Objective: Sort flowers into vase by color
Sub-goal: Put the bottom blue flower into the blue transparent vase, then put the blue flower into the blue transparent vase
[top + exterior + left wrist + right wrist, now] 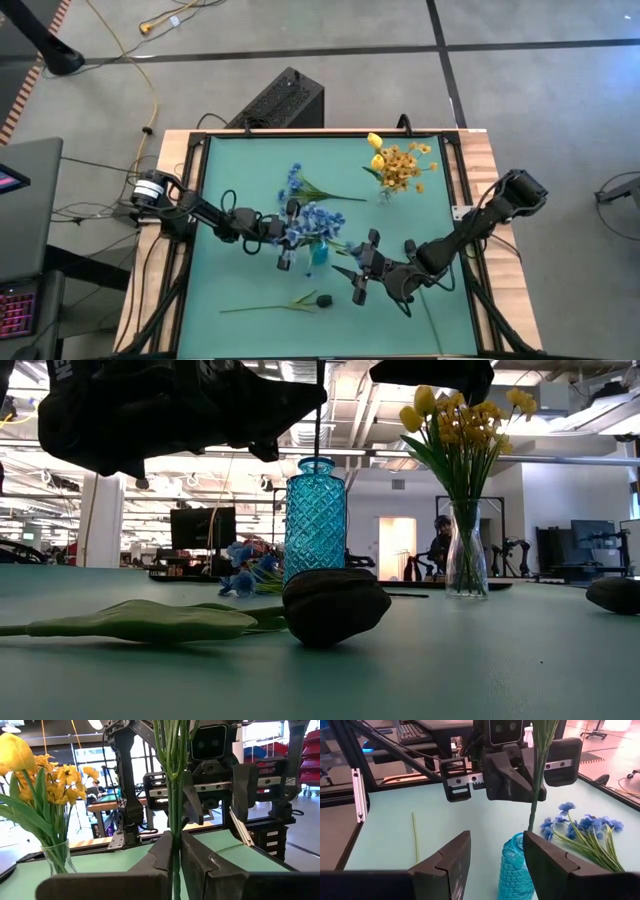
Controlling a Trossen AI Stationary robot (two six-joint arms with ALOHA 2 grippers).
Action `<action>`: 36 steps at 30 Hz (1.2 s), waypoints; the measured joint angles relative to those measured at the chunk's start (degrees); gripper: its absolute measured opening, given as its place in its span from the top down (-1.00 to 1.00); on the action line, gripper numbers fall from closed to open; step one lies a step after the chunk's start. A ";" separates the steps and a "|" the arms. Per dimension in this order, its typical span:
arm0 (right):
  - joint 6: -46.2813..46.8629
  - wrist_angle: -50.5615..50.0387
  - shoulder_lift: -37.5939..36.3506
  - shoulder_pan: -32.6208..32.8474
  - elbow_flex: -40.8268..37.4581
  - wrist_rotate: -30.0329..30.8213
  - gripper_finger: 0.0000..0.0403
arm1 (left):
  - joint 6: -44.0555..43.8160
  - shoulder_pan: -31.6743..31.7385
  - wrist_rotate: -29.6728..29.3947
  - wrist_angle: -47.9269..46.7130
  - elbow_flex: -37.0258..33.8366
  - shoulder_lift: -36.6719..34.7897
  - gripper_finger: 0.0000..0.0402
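My left gripper [290, 238] is shut on a blue spray [315, 220] of the flowers, whose green stalks [172, 765] stand upright over the blue glass vase [320, 256]. The stalks' lower end [531, 826] is at the vase's mouth. My right gripper [495, 855] stands open just to the right of the vase, and I see no touch. More blue flowers [300, 185] lie on the mat behind. Yellow flowers [400, 168] stand in a clear vase [466, 565]. A dark-budded stem [300, 300] lies near the front edge. My left gripper pinches the spray's green stalks [175, 822] between its two fingers, below the blooms. The fingers come about level from the table's left and lie across the stalks. The spray is upright and clear of the table, with its lower end [319, 420] going down into the blue vase.
A second dark-budded stem [414, 840] lies on the mat near the right arm. The other dark bud [335, 605] and its leaf [140, 620] lie in front of the blue vase. A black box [280, 100] stands beyond the table's far edge.
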 joint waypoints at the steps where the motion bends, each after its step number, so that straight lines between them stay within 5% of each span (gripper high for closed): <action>1: 0.09 -0.01 0.00 0.01 0.00 0.00 -0.02 | -0.01 0.00 -0.35 -0.01 0.00 0.00 0.91; 17: 1.14 0.00 -0.02 0.07 0.00 -0.48 -0.02 | 0.83 0.12 -0.85 -11.92 0.00 -1.53 0.44; 29: 1.57 -0.38 -0.02 0.07 0.00 -2.85 -0.02 | 3.18 2.50 1.94 -53.53 1.36 -21.74 0.26; 36: 1.00 -0.97 -0.02 0.00 0.00 -2.86 -0.02 | 3.80 2.58 2.04 -58.53 1.31 -28.74 0.26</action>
